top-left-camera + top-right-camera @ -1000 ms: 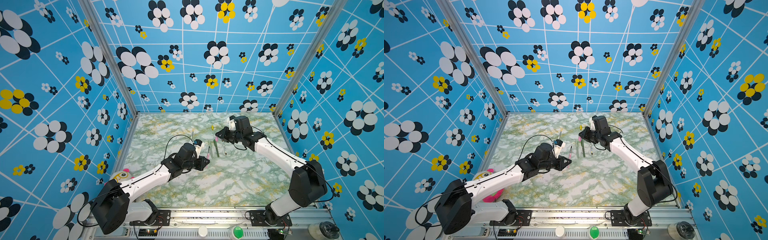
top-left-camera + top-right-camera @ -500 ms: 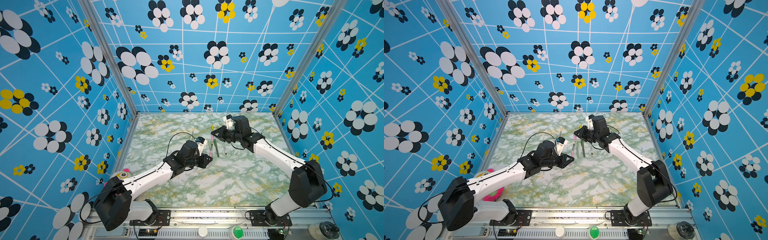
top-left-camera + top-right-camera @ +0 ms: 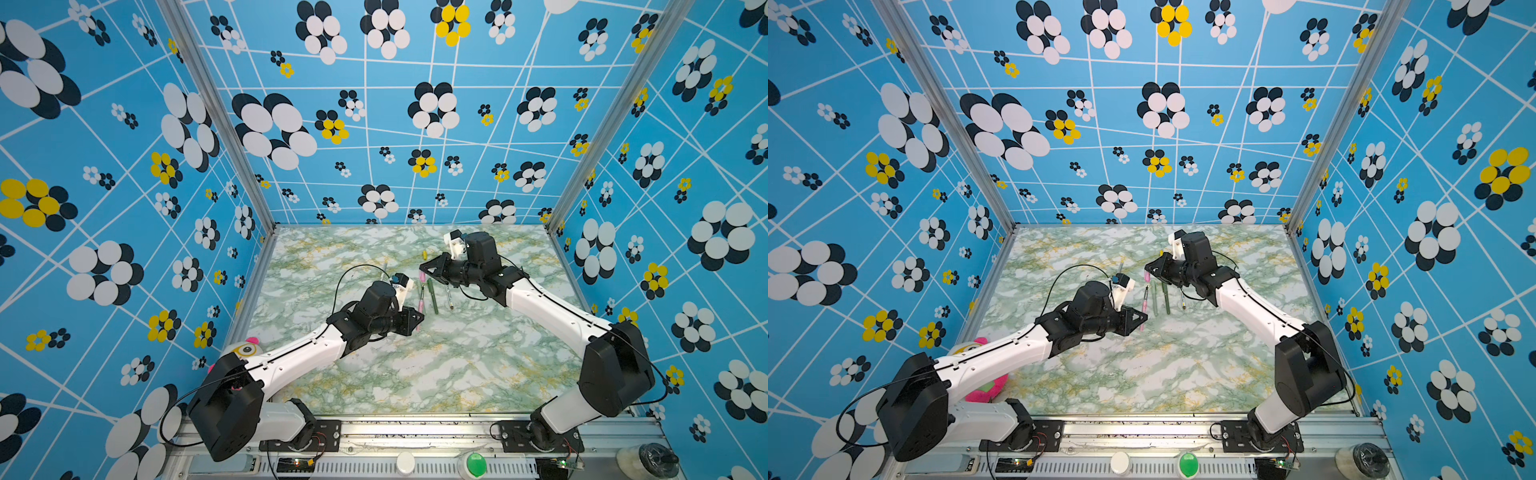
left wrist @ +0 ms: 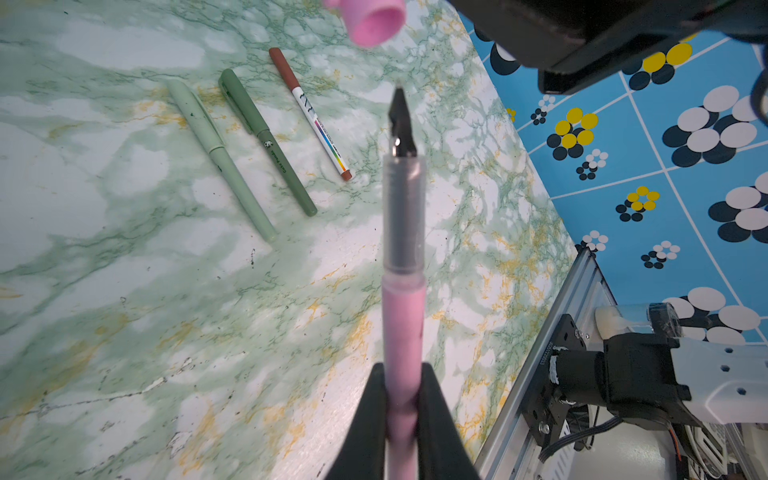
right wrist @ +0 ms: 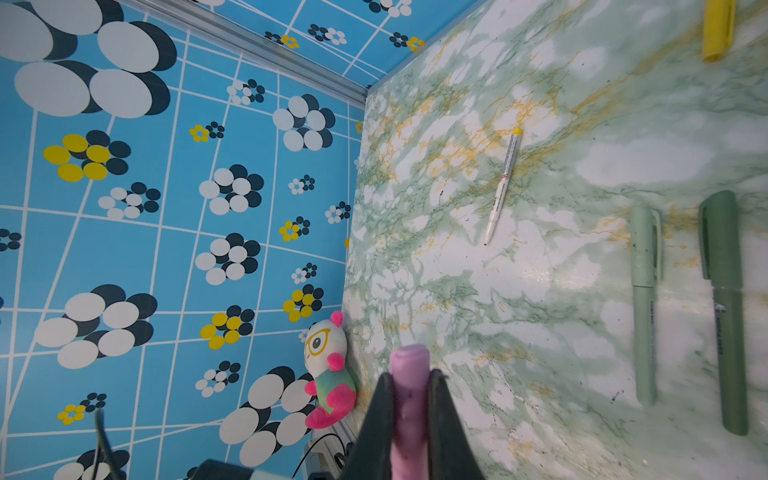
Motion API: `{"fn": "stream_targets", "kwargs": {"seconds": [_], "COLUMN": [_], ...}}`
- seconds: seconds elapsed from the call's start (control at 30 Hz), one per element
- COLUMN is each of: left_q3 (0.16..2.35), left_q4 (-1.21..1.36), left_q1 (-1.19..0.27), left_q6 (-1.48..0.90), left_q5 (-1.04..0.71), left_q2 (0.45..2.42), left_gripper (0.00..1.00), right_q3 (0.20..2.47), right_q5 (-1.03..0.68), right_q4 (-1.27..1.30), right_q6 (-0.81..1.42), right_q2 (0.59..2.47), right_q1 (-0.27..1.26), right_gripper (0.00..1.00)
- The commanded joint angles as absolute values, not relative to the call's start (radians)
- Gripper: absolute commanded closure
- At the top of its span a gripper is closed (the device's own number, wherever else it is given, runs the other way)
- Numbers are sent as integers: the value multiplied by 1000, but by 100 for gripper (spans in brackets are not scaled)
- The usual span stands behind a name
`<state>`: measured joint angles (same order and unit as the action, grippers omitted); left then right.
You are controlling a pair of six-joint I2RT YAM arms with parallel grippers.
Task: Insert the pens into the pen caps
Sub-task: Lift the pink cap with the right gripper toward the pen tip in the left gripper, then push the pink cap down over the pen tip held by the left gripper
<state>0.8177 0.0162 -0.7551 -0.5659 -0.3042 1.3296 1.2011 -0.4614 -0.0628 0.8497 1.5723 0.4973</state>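
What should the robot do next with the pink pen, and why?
Probably ease the left gripper forward so the pink pen slides its black nib into the pink cap held in the right gripper. The nib points roughly at the cap's open mouth, with a gap between them.

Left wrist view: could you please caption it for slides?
Left fingers grip the pink pen, nib pointing toward the pink cap.

Glossy marble-print tabletop [image 4: 124, 291], matt plastic pink pen [image 4: 403, 328] with clear front sleeve, soft plush toy [image 5: 328, 374].
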Motion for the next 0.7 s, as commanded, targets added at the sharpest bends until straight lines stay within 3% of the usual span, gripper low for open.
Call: {"fn": "stream_targets", "kwargs": {"seconds": [0.0,0.67], "left_q3": [824,828], "left_q4": [38,34], "left_q1": [-763,-761], "left_q6": [-571,-573], "left_q5": [-283,-269], "left_q2": [1309,1305], "left_gripper": [100,100], "right_q3": [1186,1186], "right_q5": [-464,-403], "right_q4": [-64,-146], "right_q6": [830,731], "right_q2": [1539,1519], "right_q1": [507,541], "right_gripper": [98,100]}}
